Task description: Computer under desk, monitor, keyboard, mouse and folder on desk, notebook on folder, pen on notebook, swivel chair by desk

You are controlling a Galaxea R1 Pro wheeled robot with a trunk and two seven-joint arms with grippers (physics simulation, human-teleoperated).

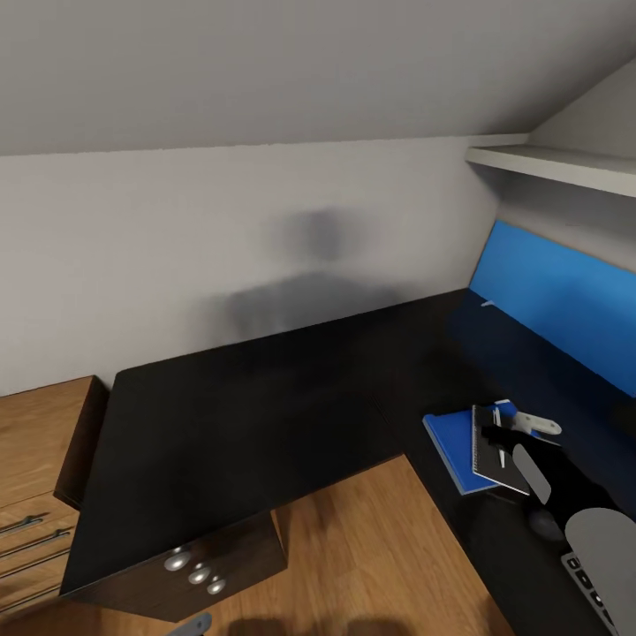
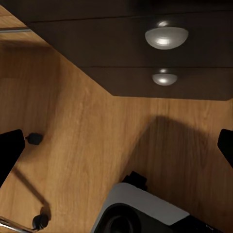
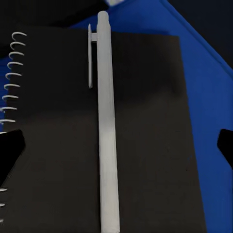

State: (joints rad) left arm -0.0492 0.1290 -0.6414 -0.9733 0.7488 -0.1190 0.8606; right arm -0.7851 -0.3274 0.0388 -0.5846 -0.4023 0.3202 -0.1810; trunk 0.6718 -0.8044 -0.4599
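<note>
Drawer chest [image 1: 35, 459]: light wood, at the far left, just beside the left end of the counter.
Counter [image 1: 256, 406]: glossy black L-shaped top; all places below are given relative to it. Its long arm runs along the grey wall, its short arm turns toward the camera on the right.
Dark drawer unit [image 1: 203, 565]: under the counter's near left edge, with round silver knobs [image 2: 166, 37] on its front.
Wooden floor [image 1: 371, 548]: in the inner corner of the counter.
Left hand [image 2: 116, 150]: over the wooden floor in front of the drawer unit; its two dark fingertips [image 2: 9, 153] stand wide apart with nothing between them, so it is released.
Blue back panel [image 1: 556, 305]: upright along the counter's right arm, under a white shelf [image 1: 552, 163].
Folder [image 1: 452, 446]: bright blue, flat on the counter's right arm, near its inner edge.
Notebook [image 1: 495, 459]: dark, spiral-bound, lying on the folder; blue shows past its edges.
Pen [image 3: 107, 126]: white, with a clip, lying lengthwise down the middle of the notebook cover.
Right hand [image 3: 116, 148]: above the notebook and pen; its dark fingertips [image 3: 9, 150] are spread to either side of the pen and apart from it, released.
Keyboard [image 1: 590, 585]: a silver-framed corner with black keys at the counter's near right end, partly hidden by the right arm.
</note>
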